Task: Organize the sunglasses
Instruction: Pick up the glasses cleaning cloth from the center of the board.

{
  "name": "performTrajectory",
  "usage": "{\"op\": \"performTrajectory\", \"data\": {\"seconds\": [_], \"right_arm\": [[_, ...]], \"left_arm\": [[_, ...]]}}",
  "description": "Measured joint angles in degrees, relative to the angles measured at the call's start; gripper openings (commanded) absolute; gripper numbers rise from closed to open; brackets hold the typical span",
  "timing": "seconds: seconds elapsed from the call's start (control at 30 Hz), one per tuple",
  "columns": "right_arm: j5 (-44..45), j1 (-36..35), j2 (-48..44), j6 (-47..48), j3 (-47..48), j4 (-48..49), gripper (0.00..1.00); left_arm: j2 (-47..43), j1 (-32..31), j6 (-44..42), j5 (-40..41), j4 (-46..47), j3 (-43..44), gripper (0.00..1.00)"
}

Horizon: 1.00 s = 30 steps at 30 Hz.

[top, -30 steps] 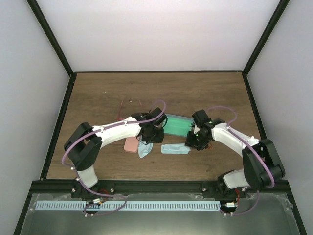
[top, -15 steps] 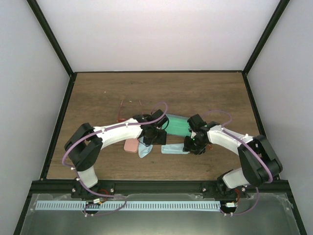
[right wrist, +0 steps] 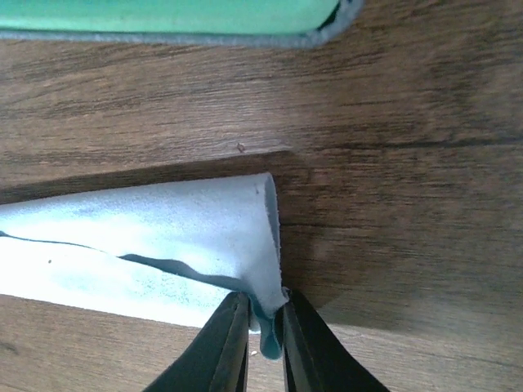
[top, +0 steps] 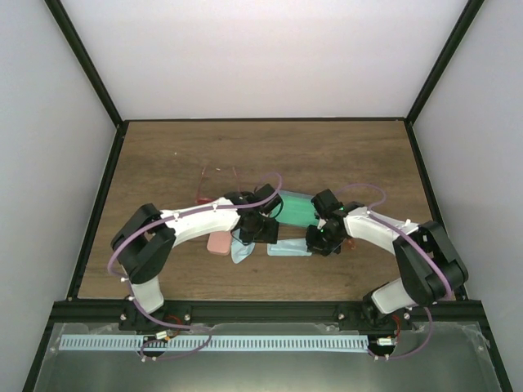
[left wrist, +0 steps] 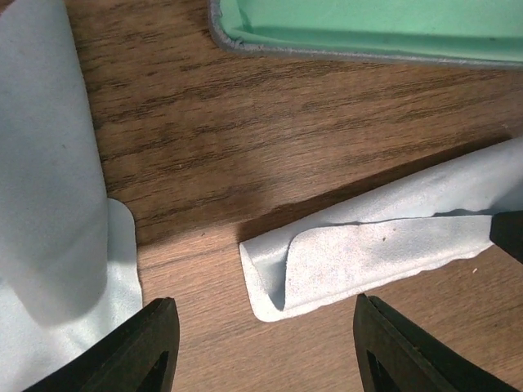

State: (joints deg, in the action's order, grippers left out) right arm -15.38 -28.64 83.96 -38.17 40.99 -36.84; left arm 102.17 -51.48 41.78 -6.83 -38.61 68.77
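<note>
One pair of sunglasses (top: 216, 181), reddish-pink and thin-framed, lies on the table behind my left arm, apart from both grippers. My left gripper (top: 258, 233) (left wrist: 265, 351) is open and hovers over bare wood at the left end of a folded light blue cloth (top: 289, 249) (left wrist: 376, 245), holding nothing. At the cloth's right end, my right gripper (top: 315, 242) (right wrist: 265, 327) is shut on its corner (right wrist: 265, 314). No sunglasses show in either wrist view.
An open case with a green lining (top: 296, 208) (left wrist: 368, 24) (right wrist: 163, 16) lies just behind both grippers. A pink case (top: 218, 242) and a second light blue cloth (top: 242, 250) (left wrist: 49, 204) sit under the left arm. Black frame posts border the table.
My right gripper moved left and closed on the cloth's right corner. My left gripper opened wider and shifted slightly toward the cloth's left end.
</note>
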Motion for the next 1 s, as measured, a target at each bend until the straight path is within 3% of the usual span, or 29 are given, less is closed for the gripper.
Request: {"op": "performTrajectory", "data": {"seconds": [0.17, 0.8, 1.0], "right_arm": [[0.02, -0.02, 0.17, -0.28, 0.02, 0.24, 0.06], [-0.48, -0.07, 0.2, -0.94, -0.02, 0.59, 0.05], [-0.57, -0.07, 0.2, -0.94, -0.09, 0.66, 0.05]], "left_arm": [[1.64, -0.02, -0.22, -0.87, 0.24, 0.0, 0.58], [5.44, -0.7, 0.68, -5.11, 4.02, -0.96, 0.51], [5.86, -0.72, 1.64, -5.9, 5.16, -0.98, 0.26]]}}
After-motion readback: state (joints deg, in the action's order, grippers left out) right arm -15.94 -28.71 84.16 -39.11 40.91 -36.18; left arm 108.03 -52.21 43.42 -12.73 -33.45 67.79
